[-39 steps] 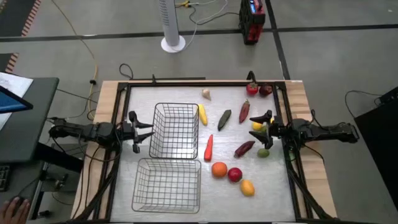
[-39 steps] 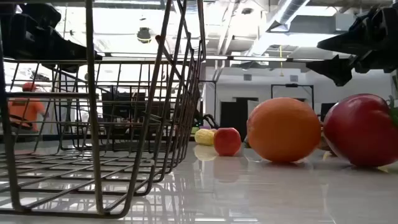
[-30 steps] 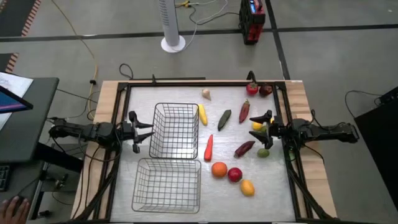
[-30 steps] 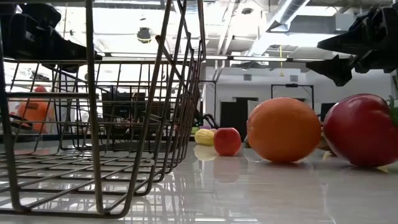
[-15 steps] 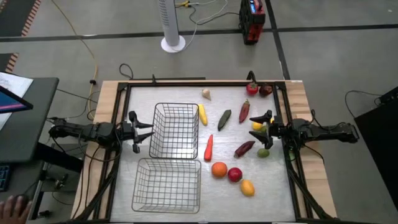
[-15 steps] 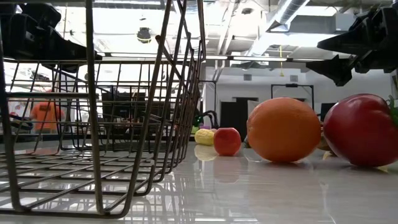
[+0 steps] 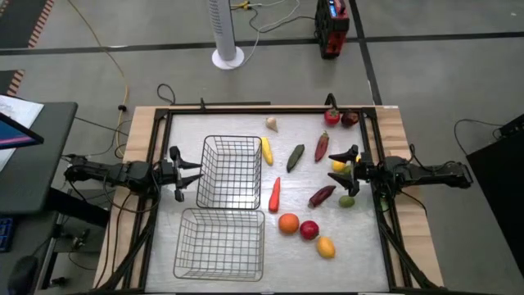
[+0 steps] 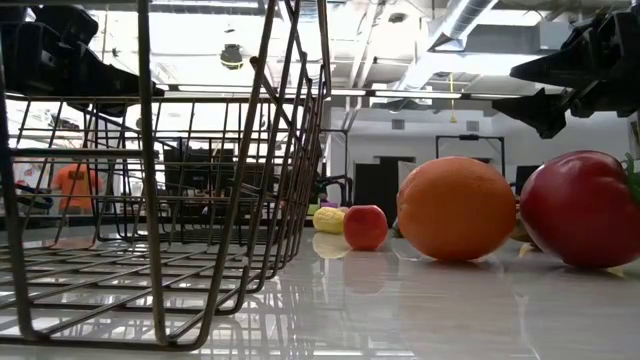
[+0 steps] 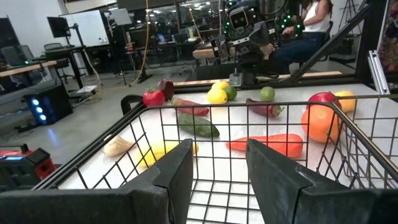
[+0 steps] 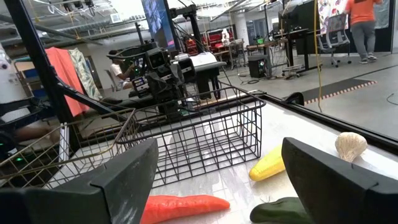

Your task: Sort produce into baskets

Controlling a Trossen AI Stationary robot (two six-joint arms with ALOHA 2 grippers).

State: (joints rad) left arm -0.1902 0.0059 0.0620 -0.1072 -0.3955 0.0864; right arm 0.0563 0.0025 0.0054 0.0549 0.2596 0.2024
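The right gripper (image 7: 350,170) hovers at the table's 3 o'clock edge with its fingers spread wide and nothing between them; just beside it lie a yellow lemon (image 7: 338,166) and a green lime (image 7: 347,201), with a dark purple eggplant (image 7: 322,196) near its 8 o'clock; these look like light, hard, smooth toy pieces, so the round ones would likely roll or squirt out unless taken across the widest middle, while the long ones want a pinch across the body at mid-length; farther out are a red chili (image 7: 322,146), a green cucumber (image 7: 295,156), a red carrot (image 7: 274,194), a yellow corn cob (image 7: 266,151) touching or nearly touching the upper basket (image 7: 230,171), a garlic bulb (image 7: 271,124), and an orange (image 7: 288,223), a red apple (image 7: 309,230) and a second orange-yellow fruit (image 7: 326,247) toward 5 o'clock; both baskets are empty, the lower basket (image 7: 219,244) at 7 o'clock; the left gripper (image 7: 185,174), parted and empty, waits at 9 o'clock against the upper basket's wall; the baskets' wire rims stand tall, so a carried piece must clear them; bare table (image 7: 360,246) lies around the produce.
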